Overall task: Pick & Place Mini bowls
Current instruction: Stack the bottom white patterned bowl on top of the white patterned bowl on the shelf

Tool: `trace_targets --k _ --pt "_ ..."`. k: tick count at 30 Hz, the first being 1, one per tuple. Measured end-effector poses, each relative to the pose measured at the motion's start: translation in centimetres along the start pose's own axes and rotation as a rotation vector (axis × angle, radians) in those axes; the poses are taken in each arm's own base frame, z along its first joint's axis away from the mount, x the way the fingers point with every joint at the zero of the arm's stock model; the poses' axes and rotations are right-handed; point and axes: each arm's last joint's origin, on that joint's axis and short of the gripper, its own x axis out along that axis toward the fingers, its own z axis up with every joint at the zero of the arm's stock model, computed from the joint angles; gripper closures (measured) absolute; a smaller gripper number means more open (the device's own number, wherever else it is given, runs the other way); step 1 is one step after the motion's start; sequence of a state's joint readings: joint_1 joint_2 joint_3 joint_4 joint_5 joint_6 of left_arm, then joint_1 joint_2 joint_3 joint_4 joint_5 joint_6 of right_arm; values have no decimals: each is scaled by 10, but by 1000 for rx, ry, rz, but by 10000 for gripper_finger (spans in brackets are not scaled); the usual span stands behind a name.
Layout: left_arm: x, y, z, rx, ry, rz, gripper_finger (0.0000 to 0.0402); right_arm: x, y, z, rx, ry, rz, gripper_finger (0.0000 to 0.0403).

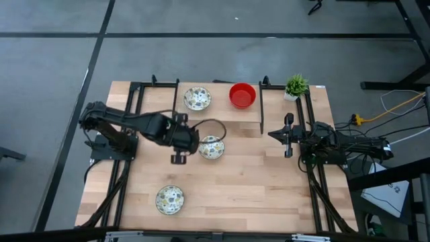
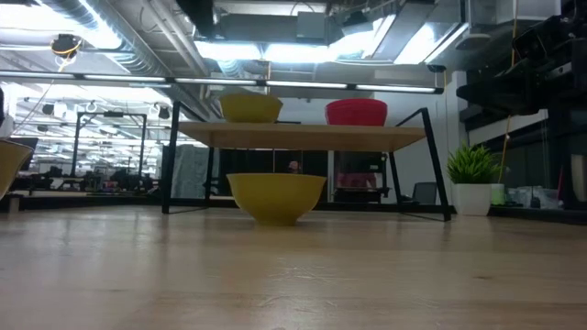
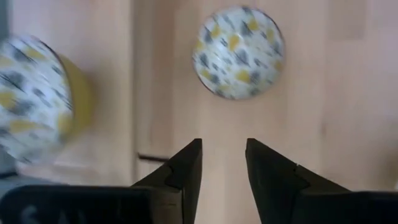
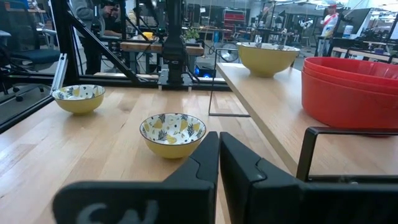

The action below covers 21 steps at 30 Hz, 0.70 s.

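Left tool (image 1: pixel 179 158), fingers slightly parted and gripping nothing, is hovering just beside the centre patterned bowl (image 1: pixel 211 147); right tool (image 1: pixel 289 136) is waiting farther away, closed.

Three small bowls (image 1: pixel 211 147) are yellow outside and cream inside, patterned with yellow and dark grey leaves. Stacked bowls (image 1: pixel 242 95) on the shelf (image 1: pixel 228 111) are plain glossy red. The tabletop (image 1: pixel 255 181) is pale wood, the arms black, the potted plant (image 1: pixel 295 86) green in a white pot.
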<state>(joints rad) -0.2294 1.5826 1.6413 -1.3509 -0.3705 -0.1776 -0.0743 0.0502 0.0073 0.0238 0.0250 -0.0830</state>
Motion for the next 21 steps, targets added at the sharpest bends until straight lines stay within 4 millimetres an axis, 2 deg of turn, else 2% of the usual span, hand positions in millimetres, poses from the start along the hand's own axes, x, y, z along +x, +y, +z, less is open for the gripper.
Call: trace_targets --k 9,21 --pt "-15 -34 -22 -79 144 -119 283 0 0 0 0 0 0 386" --pt "-37 -79 -41 -47 115 -163 283 0 0 0 0 0 0 386"
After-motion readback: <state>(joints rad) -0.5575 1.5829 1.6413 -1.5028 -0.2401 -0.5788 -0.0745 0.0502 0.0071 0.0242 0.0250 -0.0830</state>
